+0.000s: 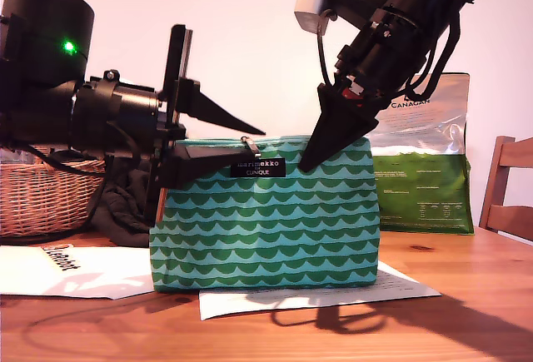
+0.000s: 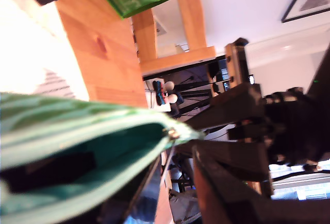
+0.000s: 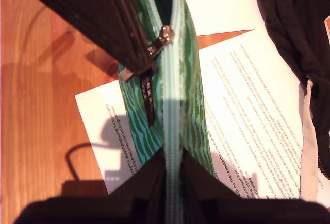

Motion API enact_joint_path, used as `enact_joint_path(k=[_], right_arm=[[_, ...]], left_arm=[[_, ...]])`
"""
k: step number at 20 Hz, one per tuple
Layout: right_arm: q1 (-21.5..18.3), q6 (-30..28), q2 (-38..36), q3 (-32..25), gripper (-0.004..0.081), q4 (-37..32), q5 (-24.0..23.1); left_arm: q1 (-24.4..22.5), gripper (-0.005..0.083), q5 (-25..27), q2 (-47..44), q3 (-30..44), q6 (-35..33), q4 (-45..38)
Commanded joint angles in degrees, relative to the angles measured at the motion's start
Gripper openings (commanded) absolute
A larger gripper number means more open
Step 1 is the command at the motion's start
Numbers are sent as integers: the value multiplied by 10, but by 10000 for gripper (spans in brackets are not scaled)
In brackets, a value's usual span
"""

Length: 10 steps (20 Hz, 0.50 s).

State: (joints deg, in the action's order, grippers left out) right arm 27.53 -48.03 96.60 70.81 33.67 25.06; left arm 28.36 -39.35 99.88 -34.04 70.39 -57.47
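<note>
Wicker basket (image 1: 42, 195) stands at the exterior view's left, on the table (image 1: 466, 295). Beside it, my first gripper (image 1: 256, 142) lies level, jaws spread apart, lower finger along the top edge of the green wave-patterned pouch (image 1: 266, 229), next to the zipper pull (image 3: 166, 33). Pouch stands upright at the table's centre on a printed sheet (image 1: 333, 295), zipper partly undone. My second gripper (image 1: 310, 162) is clamped on the pouch's top corner towards the exterior view's right. Green bag (image 1: 420, 187) stands behind.

A home, wooden table (image 1: 466, 295), wicker basket (image 1: 42, 200), wooden chair (image 1: 510, 187), Canagan bag (image 1: 420, 179), framed picture (image 2: 309, 0) on wall.
</note>
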Motion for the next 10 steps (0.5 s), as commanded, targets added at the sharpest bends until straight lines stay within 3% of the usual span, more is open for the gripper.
enact_joint_path(k=[1,5,10], right_arm=[[6,1,1,-5,-13,-2,4],[6,1,1,-5,-13,-2,4],[6,1,1,-5,-13,-2,-3]], left_arm=[[2,160,0,3,-1,-7,7],[2,-14,0,3,-1,-16,8],[-2,-24,-27,3,-1,-10,-16]])
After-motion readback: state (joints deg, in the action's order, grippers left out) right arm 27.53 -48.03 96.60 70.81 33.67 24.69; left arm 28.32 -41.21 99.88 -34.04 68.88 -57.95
